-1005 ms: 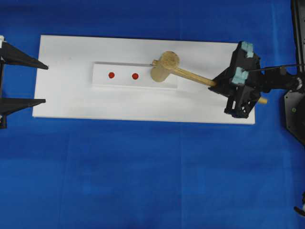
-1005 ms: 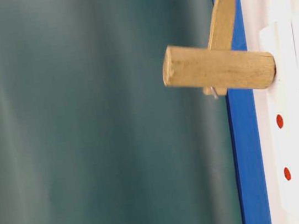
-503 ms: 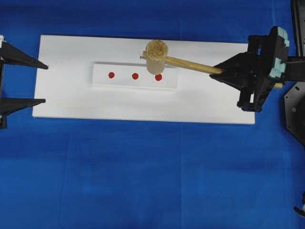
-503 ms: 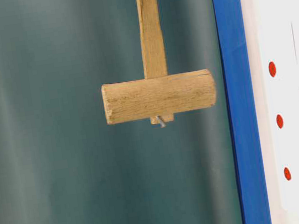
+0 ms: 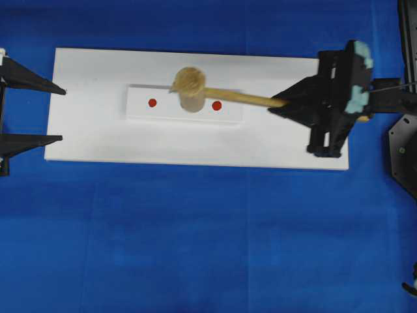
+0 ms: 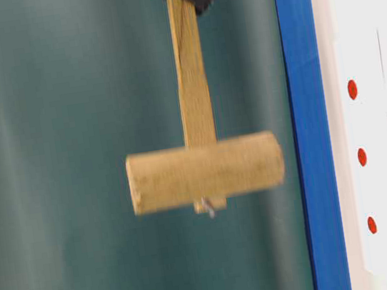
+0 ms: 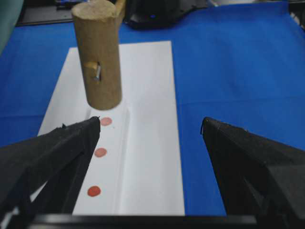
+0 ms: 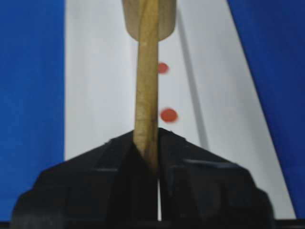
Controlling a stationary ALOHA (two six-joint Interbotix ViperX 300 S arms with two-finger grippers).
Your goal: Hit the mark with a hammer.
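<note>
Blue cloth covers the counter [image 5: 195,248] from edge to edge. Left end effector [image 5: 62,114]: black, at the far left of the overhead view, its two pointed fingers spread wide with nothing between them, tips just over the short edge of the board. White rectangular board [image 5: 98,130]: lies flat across the middle of the counter, long side running left to right. Raised white strip [image 5: 140,109]: set on the board's centre, carrying three red dot marks in a row; the left mark [image 5: 152,102] and the right mark [image 5: 217,105] show from above, the middle one is covered by the mallet head. Wooden mallet [image 5: 189,88]: light brown, thick cylindrical head held in the air above the strip, clear of its surface in the table-level view, slightly blurred; thin squared handle [image 5: 251,100] runs rightward. Right end effector [image 5: 283,104]: black, fingers clamped tight on the handle's far end, body over the board's right edge.
</note>
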